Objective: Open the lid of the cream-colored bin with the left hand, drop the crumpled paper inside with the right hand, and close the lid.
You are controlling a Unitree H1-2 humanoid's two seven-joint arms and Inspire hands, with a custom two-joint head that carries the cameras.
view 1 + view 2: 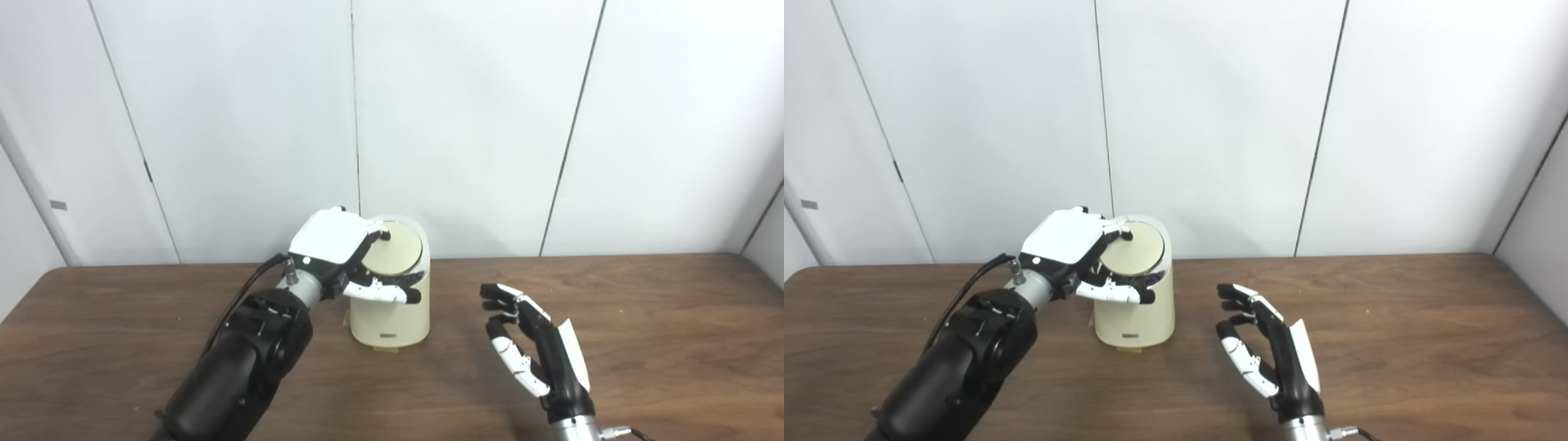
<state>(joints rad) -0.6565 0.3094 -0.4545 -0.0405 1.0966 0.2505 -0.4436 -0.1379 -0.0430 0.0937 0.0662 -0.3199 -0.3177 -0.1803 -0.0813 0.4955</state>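
Left robot hand (343,257) is on the bin (392,312), which sits mid-desk toward the far edge, just in front of the wall panels (465,122). Palm is over the bin's left top edge, fingertips (384,233) touching the round lid (393,248), lower fingers wrapped across the front just under the rim. Lid looks tilted toward us and out of its ring; a dark gap into the bin is visible below its front edge, so I read it as partly open. I'd call that contact or a press, not a firm grasp; can't tell whether the hand is actually clamped on anything. Right robot hand (533,343) hangs over the desk (674,318) to the right of the bin, well apart from it, palm facing left, fingers spread and lightly curled, holding nothing. No crumpled paper is visible anywhere, on the desk or in either hand. Progress, judging from this alone: either the paper is already in the bin and the lid is being closed, meaning nearly done, or opening is still under way and the paper is missing from view. The empty right hand makes me lean toward the closing step. Left to do in that case: seat the lid fully and lift the left hand away.
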